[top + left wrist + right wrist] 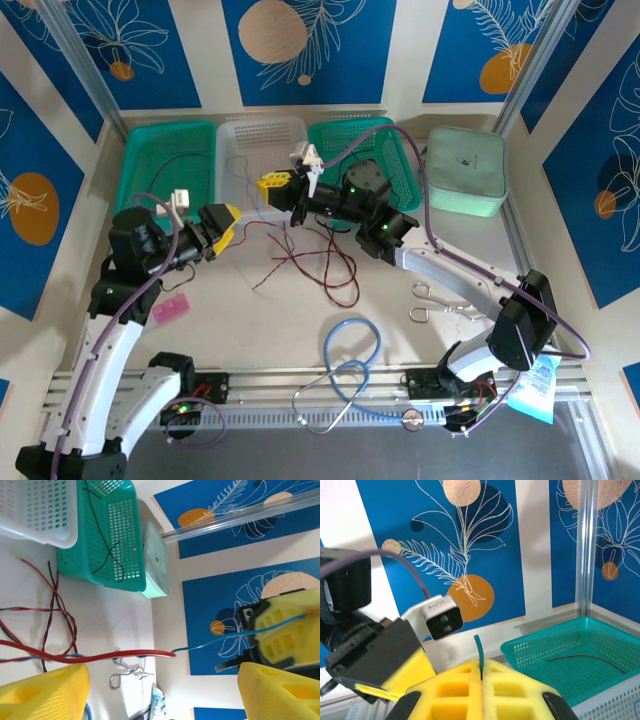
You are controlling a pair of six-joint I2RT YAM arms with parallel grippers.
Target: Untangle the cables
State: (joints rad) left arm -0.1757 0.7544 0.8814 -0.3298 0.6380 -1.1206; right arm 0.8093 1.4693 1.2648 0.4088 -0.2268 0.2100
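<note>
Red and black cables (322, 262) lie tangled on the table in front of the baskets. My right gripper (276, 186) hangs above them, its yellow fingers (455, 692) shut on a thin blue cable (479, 650). That blue cable (215, 641) stretches from the right gripper (287, 630) to the end of a red cable (100, 656). The red cable crosses the gap of my left gripper (164, 675), which is open with its pads wide apart and not pressing on it. In the top view the left gripper (224, 226) sits just left of the right one.
Three baskets line the back: teal (165, 160), white (255, 150) and green (390, 150); a dark cable (580, 657) lies in the green one. A mint pouch (465, 172) is at the back right. Metal forceps (440, 300), a light-blue tube loop (350, 345) and a pink piece (170, 308) lie nearer.
</note>
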